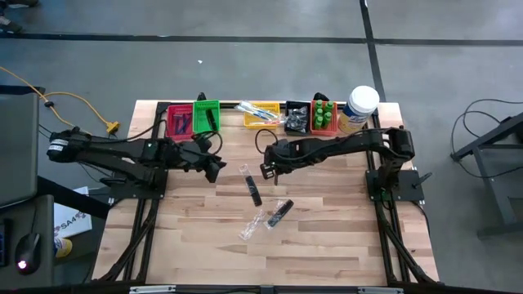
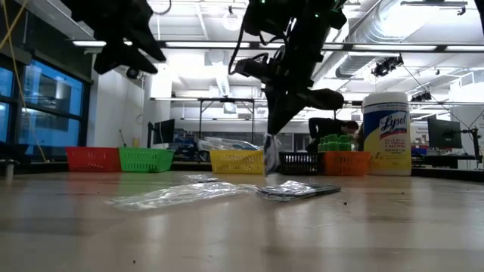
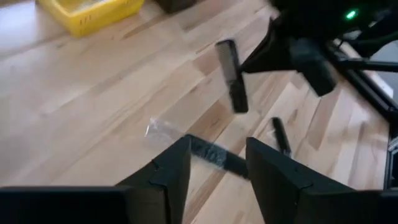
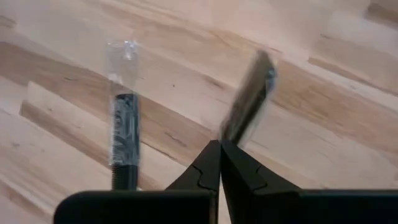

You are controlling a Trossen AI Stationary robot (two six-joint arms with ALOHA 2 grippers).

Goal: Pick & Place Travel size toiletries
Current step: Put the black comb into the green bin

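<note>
While my left arm reaches in over the wooden desk [image 1: 327, 245], my left claw [image 1: 216, 166] hangs above the boards with its fingers spread and nothing between them. Behind it, along the far edge, sit the red mesh bin [image 1: 180, 121] and the green mesh bin [image 1: 206, 116].

Just past that claw, a slim black piece in a clear wrapper [image 1: 252, 188] lies flat on the desk between my two claws, its long axis running roughly from the far edge toward the near edge. Two more wrapped pieces lie closer to the near edge: a dark one [image 1: 279, 211] and a mostly clear one [image 1: 253, 225].

My right claw [image 1: 268, 169] is clenched on a slim black stick in clear film [image 4: 249, 102]. I pinch it by one end, so its length juts out past my fingertips, clear of the desk.

As I judge it, the coming move belongs to my left claw. The yellow mesh bin [image 1: 261, 114] and the black mesh bin [image 1: 297, 117] lie straight beyond the right claw toward the far edge, but the stick should go to the left claw, for the green mesh bin. The orange mesh bin of small green bottles [image 1: 324, 116] and the large white jar [image 1: 359, 106] stand further right.
</note>
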